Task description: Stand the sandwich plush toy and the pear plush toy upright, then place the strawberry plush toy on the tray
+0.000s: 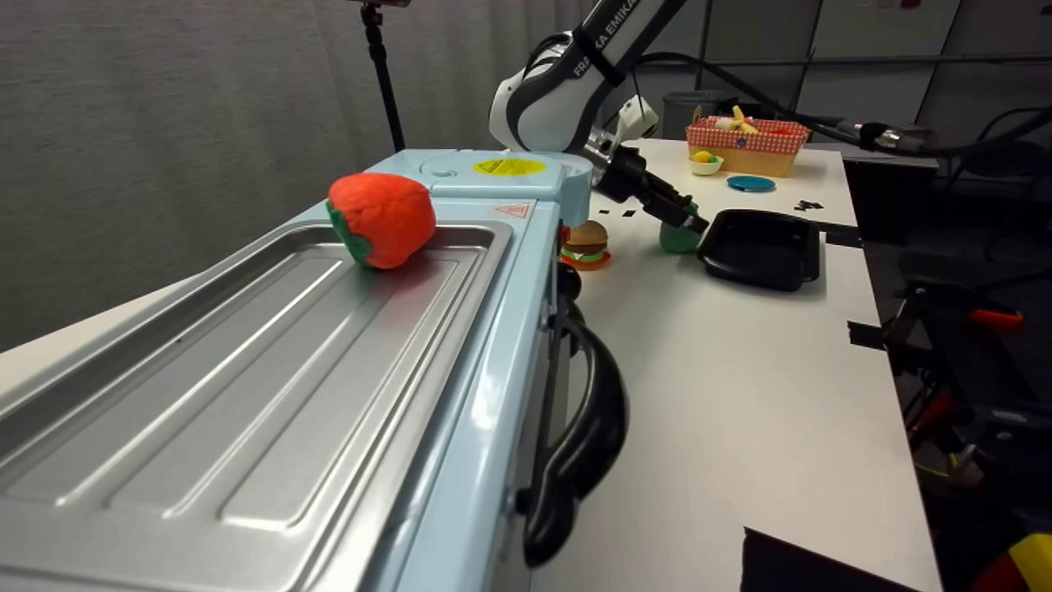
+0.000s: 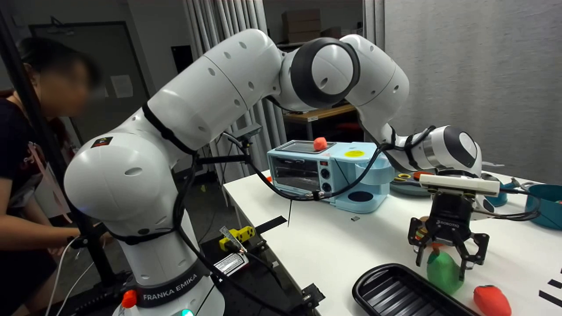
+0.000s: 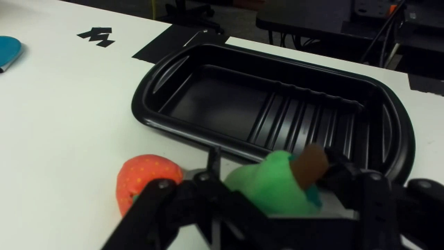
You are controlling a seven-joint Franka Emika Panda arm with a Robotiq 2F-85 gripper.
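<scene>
Nearest in your wrist view comes your black, two-finger Robotiq gripper (image 3: 274, 158); its fingers stand wide apart, with the bright green, rounded pear plush toy (image 3: 270, 189) between them. Between one finger and the green cloth you can see a gap; whether the other finger touches it, you cannot tell. The pear has its brown stem uppermost, and in an exterior view it appears to lean slightly. Just to its side, on the flat white table (image 3: 69, 104), you have the small, rounded, red strawberry plush toy (image 3: 145, 175) with yellow dots, partly hidden by your gripper in the wrist view. A little farther is the oblong, black tray (image 3: 218, 111) with raised rim and partly ribbed floor; the strawberry lies outside it. Farther again, at the edge of your wrist view, lies a flat, round, teal disc (image 3: 8, 50). In both exterior views you find the sandwich plush toy (image 1: 585, 247), a burger-like stack of tan, brown, green and red layers, standing with its bun on top. Well apart from your gripper stands the light-blue toaster oven (image 2: 351, 169), bearing a rounded red-orange object (image 2: 320, 144).
</scene>
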